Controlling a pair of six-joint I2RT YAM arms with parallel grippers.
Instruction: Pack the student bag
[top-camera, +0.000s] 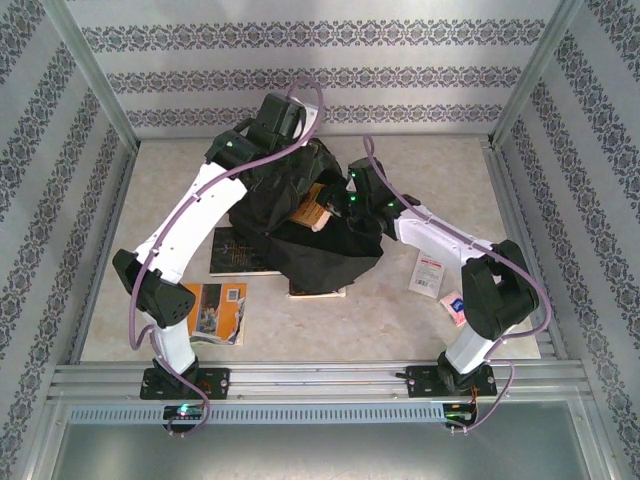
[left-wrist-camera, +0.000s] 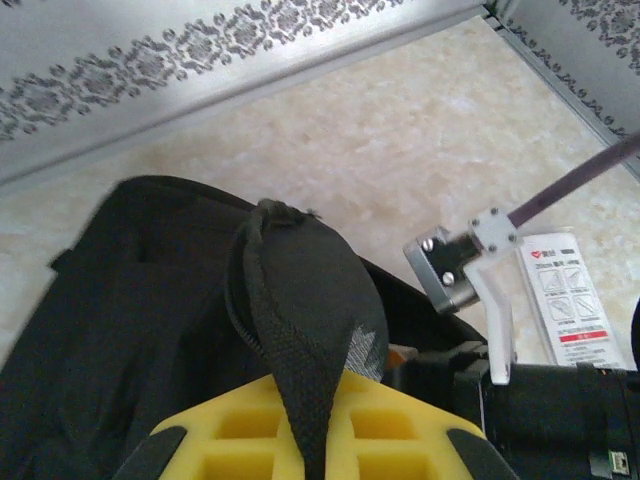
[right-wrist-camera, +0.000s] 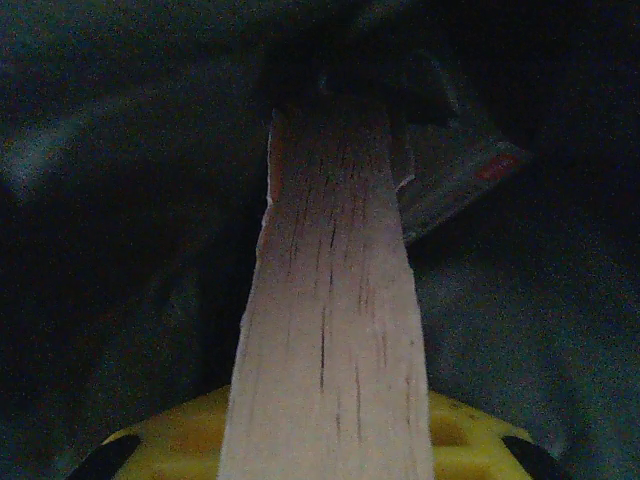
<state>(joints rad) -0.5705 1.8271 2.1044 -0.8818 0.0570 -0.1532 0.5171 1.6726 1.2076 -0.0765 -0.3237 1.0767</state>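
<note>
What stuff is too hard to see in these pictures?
- Top view: the student bag covers part of the dark book beneath it.
- Right wrist view: the bag's inside is too dark; the book in the right pincer blocks the middle.
- Top view: the white packet has print that is too small.
</note>
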